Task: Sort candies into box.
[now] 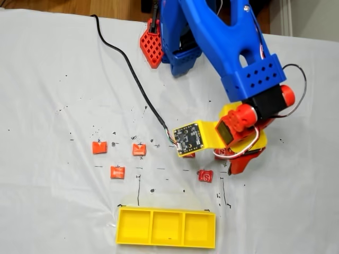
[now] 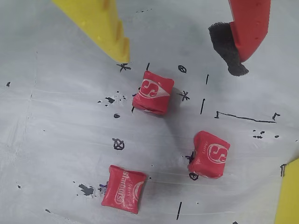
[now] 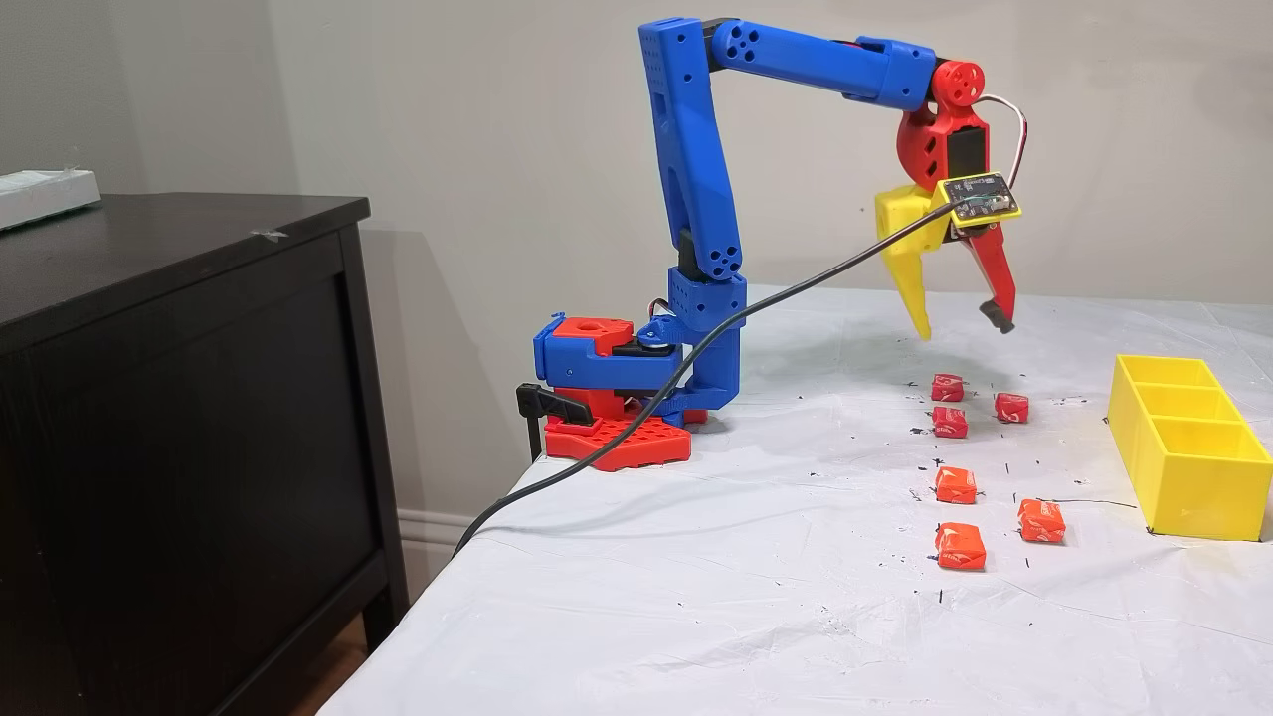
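Three red candies [image 2: 153, 92] [image 2: 210, 154] [image 2: 124, 189] lie on the white sheet in the wrist view, right below my gripper [image 2: 180, 58]. The gripper is open and empty, its yellow finger [image 2: 105, 28] at upper left and its red finger [image 2: 247, 28] at upper right. In a fixed view from the side, the gripper [image 3: 962, 326] hangs well above the red candies [image 3: 948, 387]. Three orange candies [image 3: 956, 484] lie nearer the camera there. The yellow box [image 3: 1193, 497] stands at the right with three bare compartments. From above, the orange candies [image 1: 117, 172] lie left of one red candy [image 1: 205, 175], with the box [image 1: 166, 211] below them.
A black cable [image 1: 132, 79] runs from the wrist board across the sheet to the table edge. The blue arm's base [image 3: 617, 398] sits at the back of the table. A dark cabinet [image 3: 179, 398] stands off the table to the left. Ink marks dot the sheet.
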{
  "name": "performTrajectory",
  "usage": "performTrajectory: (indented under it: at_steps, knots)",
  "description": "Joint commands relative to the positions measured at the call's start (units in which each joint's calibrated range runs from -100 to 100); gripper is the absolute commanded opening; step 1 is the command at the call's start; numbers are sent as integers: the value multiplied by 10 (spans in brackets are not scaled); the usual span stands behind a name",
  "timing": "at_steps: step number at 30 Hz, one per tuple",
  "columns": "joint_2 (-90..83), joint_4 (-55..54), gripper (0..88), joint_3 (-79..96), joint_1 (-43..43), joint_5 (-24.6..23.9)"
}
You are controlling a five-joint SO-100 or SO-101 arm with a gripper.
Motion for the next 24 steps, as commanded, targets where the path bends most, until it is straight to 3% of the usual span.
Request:
performTrajectory:
  at_steps: [1,24]
  knots:
    - [3,-16,308,8,2,0]
    - [84,-77,323,37,-4,-4]
